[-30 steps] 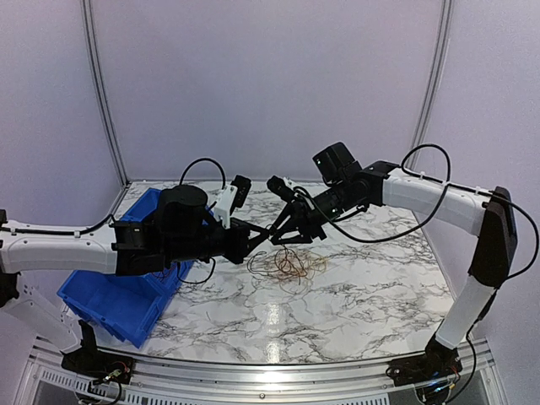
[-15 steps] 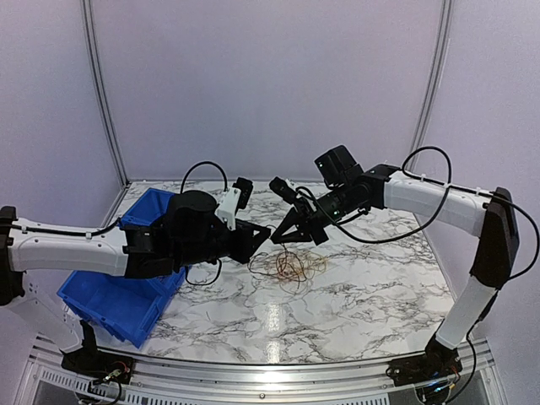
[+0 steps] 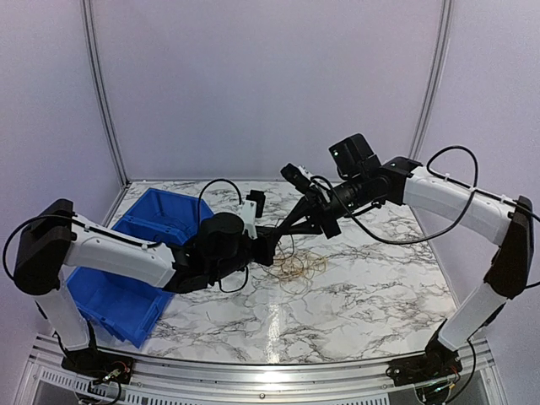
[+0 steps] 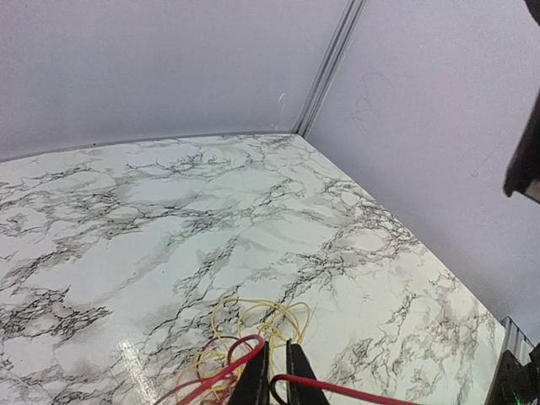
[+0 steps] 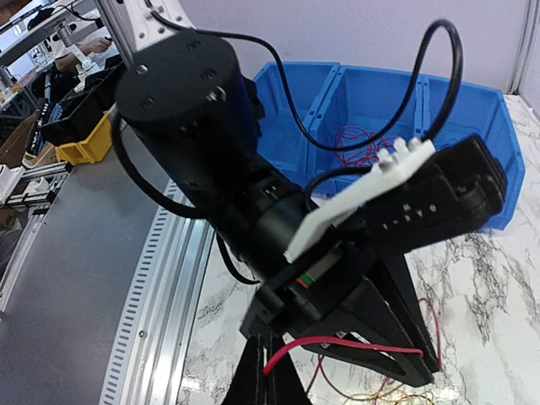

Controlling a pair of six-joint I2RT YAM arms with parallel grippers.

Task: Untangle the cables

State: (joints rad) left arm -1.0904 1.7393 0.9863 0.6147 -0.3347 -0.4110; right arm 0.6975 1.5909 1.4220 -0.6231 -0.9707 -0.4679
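The cables (image 3: 297,267) lie as a loose tangle of tan, yellow and red wires on the marble table, mid-table. My left gripper (image 3: 268,245) hangs just left of the tangle. In the left wrist view it (image 4: 273,375) is shut on a red cable (image 4: 363,391), with yellow loops (image 4: 253,321) on the table beyond. My right gripper (image 3: 285,229) meets it from the upper right. In the right wrist view it (image 5: 270,381) is shut on the same red cable (image 5: 354,345), which spans the short way to the left gripper (image 5: 380,329).
A blue divided bin (image 3: 126,295) stands at the table's left edge. The right wrist view shows it (image 5: 472,110) with thin red wires (image 5: 359,139) in one compartment. An aluminium rail (image 5: 160,278) runs along the table's near edge. White booth walls enclose the table.
The left arm has reached further right, bringing its gripper over the tangle's left edge. The right gripper has risen and drawn back a little to the right. The tangle has shifted slightly.
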